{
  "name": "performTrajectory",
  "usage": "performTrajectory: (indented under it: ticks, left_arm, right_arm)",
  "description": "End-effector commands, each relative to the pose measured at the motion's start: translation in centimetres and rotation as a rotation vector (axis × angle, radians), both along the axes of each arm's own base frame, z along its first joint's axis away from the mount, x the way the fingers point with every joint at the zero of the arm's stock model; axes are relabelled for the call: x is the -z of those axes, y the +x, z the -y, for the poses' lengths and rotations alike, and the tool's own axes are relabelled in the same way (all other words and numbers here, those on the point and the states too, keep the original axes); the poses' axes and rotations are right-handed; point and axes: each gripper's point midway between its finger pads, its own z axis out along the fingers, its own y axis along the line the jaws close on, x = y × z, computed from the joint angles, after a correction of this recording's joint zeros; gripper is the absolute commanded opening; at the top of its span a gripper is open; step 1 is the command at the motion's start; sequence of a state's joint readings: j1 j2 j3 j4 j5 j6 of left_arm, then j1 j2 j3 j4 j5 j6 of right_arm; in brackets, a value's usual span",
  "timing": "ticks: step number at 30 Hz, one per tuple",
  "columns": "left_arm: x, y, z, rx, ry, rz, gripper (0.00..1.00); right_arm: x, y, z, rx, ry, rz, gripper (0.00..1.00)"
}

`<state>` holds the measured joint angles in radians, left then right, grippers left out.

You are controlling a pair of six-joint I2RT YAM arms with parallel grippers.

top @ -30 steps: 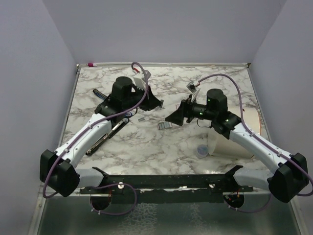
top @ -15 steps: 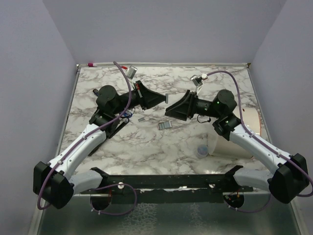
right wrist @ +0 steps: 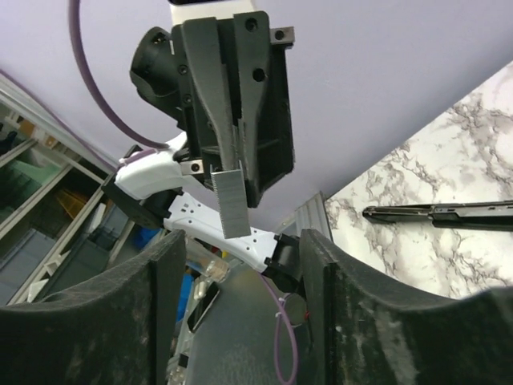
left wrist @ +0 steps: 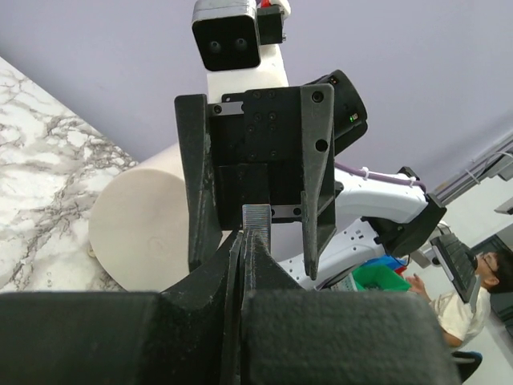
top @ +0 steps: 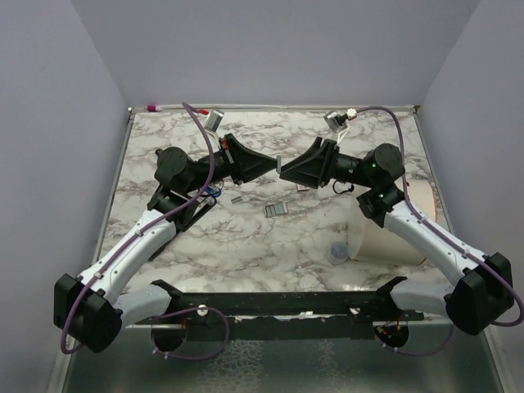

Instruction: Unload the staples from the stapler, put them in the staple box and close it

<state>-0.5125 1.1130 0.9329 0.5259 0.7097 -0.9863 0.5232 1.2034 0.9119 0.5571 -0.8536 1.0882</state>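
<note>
Both arms have risen from the table (top: 246,246) to meet in mid-air. The left gripper (top: 272,168) pinches a ribbed strip of staples (right wrist: 231,204). The right gripper (right wrist: 240,257) faces it, jaws apart, touching nothing. The stapler (top: 277,210) lies below them, probably emptied.

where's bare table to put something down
Free: near-middle marble, bordered by the black base rail and the small grey piece; also the back-middle strip. Crowded: stapler on the left, cream roll on the right.

Marble table (top: 270,237); cream roll (top: 378,247) at right edge; black stapler (right wrist: 437,213) lying flat; pink-tipped piece (top: 153,107) far-left corner
</note>
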Motion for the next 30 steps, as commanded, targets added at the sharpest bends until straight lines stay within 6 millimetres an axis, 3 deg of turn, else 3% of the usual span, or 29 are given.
performTrajectory:
  ticks: [1, 18, 30]
  left_arm:
    - [-0.52, -0.64, -0.04, 0.031, -0.014, 0.033, 0.00]
    - [0.41, -0.41, 0.17, 0.037, 0.008, 0.017, 0.00]
    - [0.48, -0.48, 0.08, 0.035, 0.009, 0.018, 0.00]
  right_arm:
    - [-1.85, -0.29, 0.02, -0.038, 0.038, 0.047, 0.54]
    - [-2.26, 0.29, -0.19, -0.056, 0.046, 0.049, 0.40]
    - [-2.23, 0.29, -0.04, -0.054, 0.045, 0.045, 0.37]
